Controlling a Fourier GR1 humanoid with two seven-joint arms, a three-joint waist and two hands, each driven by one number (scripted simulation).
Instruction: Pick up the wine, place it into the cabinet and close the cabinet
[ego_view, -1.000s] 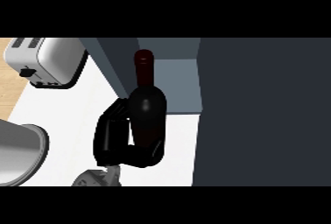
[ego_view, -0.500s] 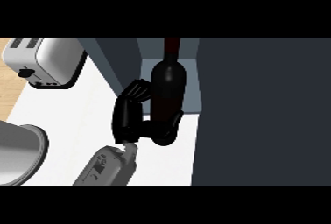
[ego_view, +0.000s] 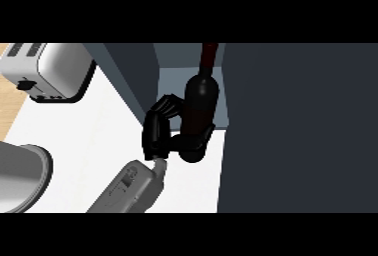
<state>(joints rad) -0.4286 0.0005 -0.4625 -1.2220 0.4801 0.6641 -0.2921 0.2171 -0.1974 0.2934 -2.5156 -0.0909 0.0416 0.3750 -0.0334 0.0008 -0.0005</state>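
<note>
Black hand (ego_view: 164, 131) curled round the wine bottle (ego_view: 199, 102), fingers wrapped along its left flank, thumb tucked under toward the base, a full grasp on the dark glass. Which of the two hands, hard to call from this angle: only one grey forearm (ego_view: 131, 187) in sight, rising from the lower edge left of centre and ending at the wrist just beneath the knuckles. No second hand anywhere in the head view. Bottle upright-ish in the grasp, leaning slightly, body just right of the fingers, slim reddish neck (ego_view: 209, 57) stretching well above the hand and away from it. Past the hand, straight ahead, the cabinet (ego_view: 133, 75) with its pale grey-blue inner wall showing just behind the bottle's shoulder; bottle lined up against that opening, neck already overlapping it, base level with the thumb. Immediately right of the bottle, a broad dark panel (ego_view: 295, 125) filling that whole side, most likely the cabinet door swung open. Left of the hand, bare white counter (ego_view: 81, 130). Farther left and ahead, a silver toaster (ego_view: 48, 70) on a black base. Down left of the forearm, a rounded grey metal vessel (ego_view: 18, 180), cut off by the edge.
</note>
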